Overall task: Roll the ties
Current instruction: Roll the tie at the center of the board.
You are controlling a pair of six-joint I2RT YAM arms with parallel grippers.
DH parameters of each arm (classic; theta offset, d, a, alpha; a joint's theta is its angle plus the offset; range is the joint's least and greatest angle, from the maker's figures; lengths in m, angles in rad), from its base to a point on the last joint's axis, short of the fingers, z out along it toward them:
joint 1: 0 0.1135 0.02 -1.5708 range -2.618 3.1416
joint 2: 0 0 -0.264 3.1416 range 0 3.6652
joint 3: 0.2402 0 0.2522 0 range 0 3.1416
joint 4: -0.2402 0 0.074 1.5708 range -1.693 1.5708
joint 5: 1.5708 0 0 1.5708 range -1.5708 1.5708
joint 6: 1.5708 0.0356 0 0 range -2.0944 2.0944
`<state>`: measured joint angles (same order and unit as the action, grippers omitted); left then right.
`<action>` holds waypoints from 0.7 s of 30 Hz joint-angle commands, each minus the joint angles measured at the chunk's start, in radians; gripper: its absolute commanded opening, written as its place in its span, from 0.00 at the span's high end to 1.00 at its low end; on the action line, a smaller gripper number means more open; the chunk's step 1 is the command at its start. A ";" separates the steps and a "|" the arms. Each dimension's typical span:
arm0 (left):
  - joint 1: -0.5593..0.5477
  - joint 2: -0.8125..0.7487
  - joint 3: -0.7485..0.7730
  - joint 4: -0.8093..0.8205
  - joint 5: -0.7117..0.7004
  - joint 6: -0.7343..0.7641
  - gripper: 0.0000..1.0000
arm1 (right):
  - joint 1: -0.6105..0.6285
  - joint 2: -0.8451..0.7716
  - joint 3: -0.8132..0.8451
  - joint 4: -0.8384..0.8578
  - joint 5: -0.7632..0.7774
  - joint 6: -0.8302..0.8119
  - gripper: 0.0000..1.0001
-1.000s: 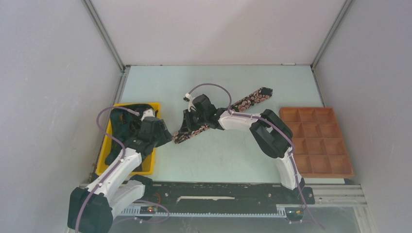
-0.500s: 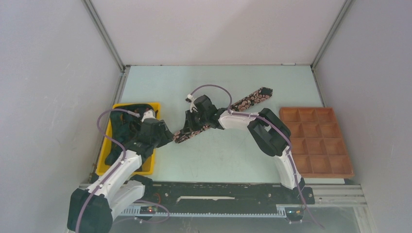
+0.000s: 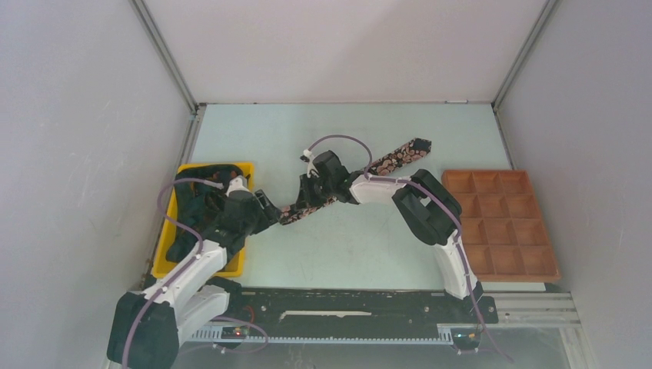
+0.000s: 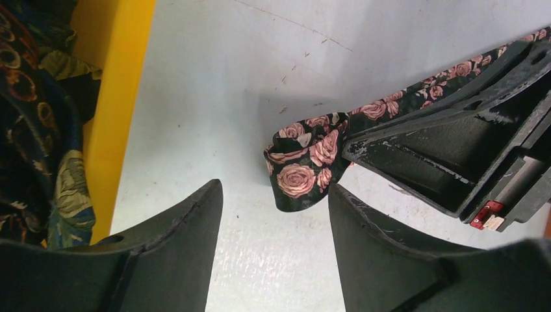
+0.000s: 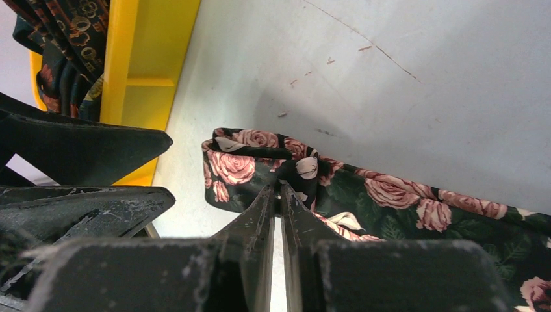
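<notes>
layout | bin [image 3: 159, 261] sat at the counter's [image 3: 346, 246] left edge, other ties [image 3: 196, 207] in it | tray [image 3: 501, 219] sat at right edge | tie [image 3: 392, 159] lay between them, slanting from folded near-left end to far right | left gripper [image 4: 273, 195] stood between bin and fold | right gripper [image 5: 276, 192] was on the fold

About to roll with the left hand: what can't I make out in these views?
- Top view: the tie is hidden midway by the right arm; its folded end is too small to read.
- Right wrist view: the right hand covers the pinch, so the fabric held is unclear.
- The yellow bin: the left arm covers it from above, frame edges crop it in the wrist views; tie count unknown.
</notes>
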<state>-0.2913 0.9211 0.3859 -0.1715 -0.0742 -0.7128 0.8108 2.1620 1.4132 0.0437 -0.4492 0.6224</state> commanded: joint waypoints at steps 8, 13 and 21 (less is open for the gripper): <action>0.006 0.073 -0.033 0.200 0.037 -0.060 0.34 | -0.009 0.028 -0.021 0.056 -0.014 0.011 0.90; 0.006 0.103 -0.048 0.252 0.050 -0.062 0.34 | -0.012 0.041 -0.021 0.058 -0.016 0.013 0.90; 0.006 0.206 -0.059 0.324 0.067 -0.072 0.38 | -0.015 0.046 -0.027 0.062 -0.017 0.012 0.90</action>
<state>-0.2913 1.0935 0.3401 0.0711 -0.0212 -0.7631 0.8005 2.1899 1.3975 0.0944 -0.4747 0.6399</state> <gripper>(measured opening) 0.633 0.101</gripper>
